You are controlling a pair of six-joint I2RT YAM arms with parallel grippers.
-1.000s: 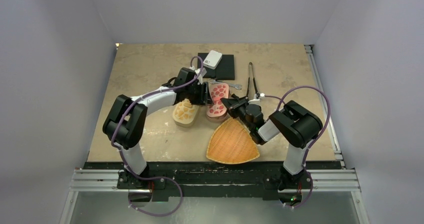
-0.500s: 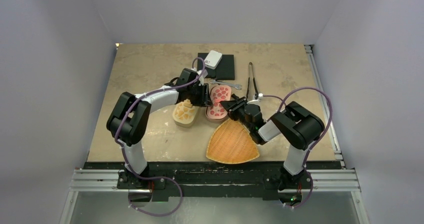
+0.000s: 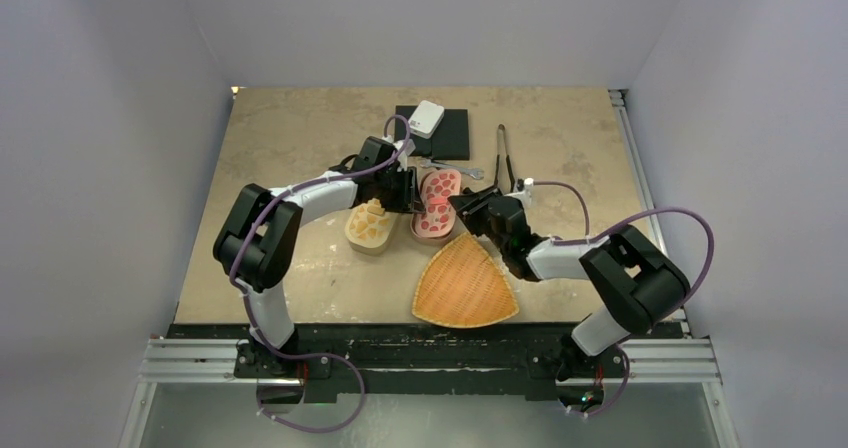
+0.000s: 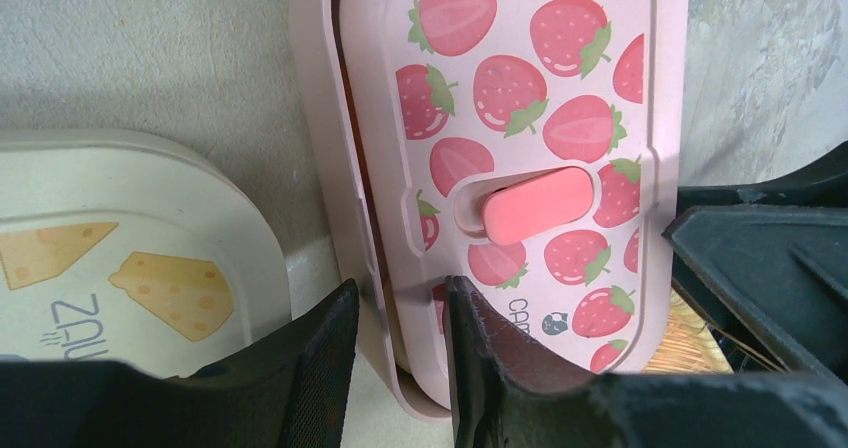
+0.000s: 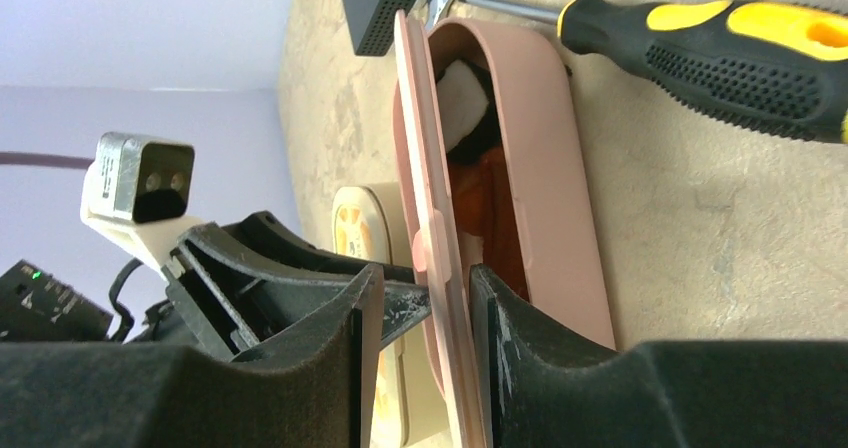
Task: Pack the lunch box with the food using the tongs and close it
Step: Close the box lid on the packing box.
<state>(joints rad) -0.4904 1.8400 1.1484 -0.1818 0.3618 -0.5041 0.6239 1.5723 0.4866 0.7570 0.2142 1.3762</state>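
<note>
Top external view: the slim dark tongs [image 3: 503,153] lie unheld on the table [image 3: 300,138], arms nearly together and gripping nothing, just beyond the right gripper [image 3: 460,206]. That gripper's jaws stand apart around the edge of the tilted strawberry lid [image 4: 530,98]. The left gripper [image 4: 400,303] straddles the wall of the pink lunch box [image 5: 555,168]; whether it grips is unclear. The food [image 5: 480,198] sits inside the box

The lunch box [image 3: 437,203] lies mid-counter with food [image 5: 480,178] inside and its lid [image 4: 530,118] resting unseated on top. A second box [image 3: 370,226] sits just left. A woven tray [image 3: 465,286] lies toward the near edge. Behind lie a wrench [image 3: 470,172] and a pad [image 3: 455,143] carrying a small case [image 3: 425,119]. The tongs [image 3: 505,153] lie right of the pad.
</note>
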